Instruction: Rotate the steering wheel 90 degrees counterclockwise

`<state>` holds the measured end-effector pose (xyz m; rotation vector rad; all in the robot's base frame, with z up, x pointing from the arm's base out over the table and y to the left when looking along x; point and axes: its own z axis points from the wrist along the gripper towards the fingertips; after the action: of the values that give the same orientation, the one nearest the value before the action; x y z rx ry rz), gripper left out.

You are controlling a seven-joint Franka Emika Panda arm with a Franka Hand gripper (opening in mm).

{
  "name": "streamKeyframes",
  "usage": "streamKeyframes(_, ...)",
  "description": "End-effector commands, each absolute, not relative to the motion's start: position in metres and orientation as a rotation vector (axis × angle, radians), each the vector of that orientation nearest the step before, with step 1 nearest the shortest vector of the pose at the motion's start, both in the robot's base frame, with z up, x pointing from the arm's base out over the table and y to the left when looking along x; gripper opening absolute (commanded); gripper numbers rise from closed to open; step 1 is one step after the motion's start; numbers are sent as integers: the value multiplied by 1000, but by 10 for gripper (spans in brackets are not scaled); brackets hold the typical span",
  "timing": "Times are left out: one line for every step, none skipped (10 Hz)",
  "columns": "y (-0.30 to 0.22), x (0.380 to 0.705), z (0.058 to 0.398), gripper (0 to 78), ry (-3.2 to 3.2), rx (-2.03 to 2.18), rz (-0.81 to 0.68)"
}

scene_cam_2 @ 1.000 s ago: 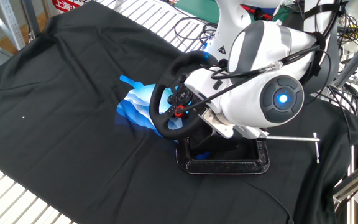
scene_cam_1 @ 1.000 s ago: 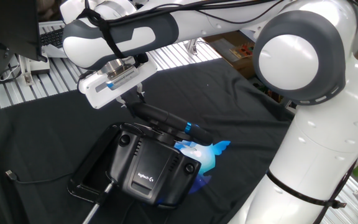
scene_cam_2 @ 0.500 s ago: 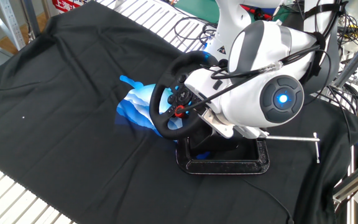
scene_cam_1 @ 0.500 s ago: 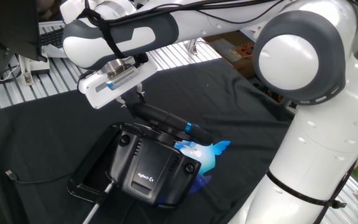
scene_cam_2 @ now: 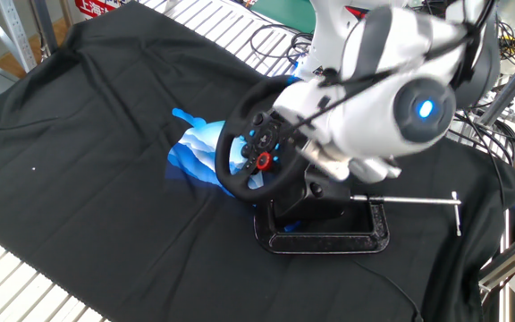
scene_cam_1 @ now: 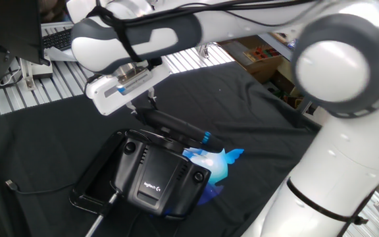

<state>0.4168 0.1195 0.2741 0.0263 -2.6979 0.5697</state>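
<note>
Wheel (scene_cam_2: 240, 152) sits on its base (scene_cam_1: 153, 181), mid-bench on the black cloth. Hand (scene_cam_1: 142, 107) is at the rim's top edge; can't tell if it's pinching. Risk: a weak grip slips off the padding mid-turn, or the push drags the base.

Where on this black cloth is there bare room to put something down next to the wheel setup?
The black cloth lies bare between its near-left edge and the blue patch. Another bare stretch lies in front of the clamp frame. It is crowded around the steering wheel, where the gripper and arm hang over the base.
</note>
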Motion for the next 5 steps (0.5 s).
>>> streamKeyframes(121, 412, 279, 12, -2751, 59, 555)
streamKeyframes(121, 410, 283, 12, -2750, 66, 551)
streamKeyframes(121, 407, 288, 12, -2750, 71, 549)
streamKeyframes(121, 405, 291, 12, -2751, 76, 545)
streamKeyframes(121, 403, 294, 12, -2758, 93, 543)
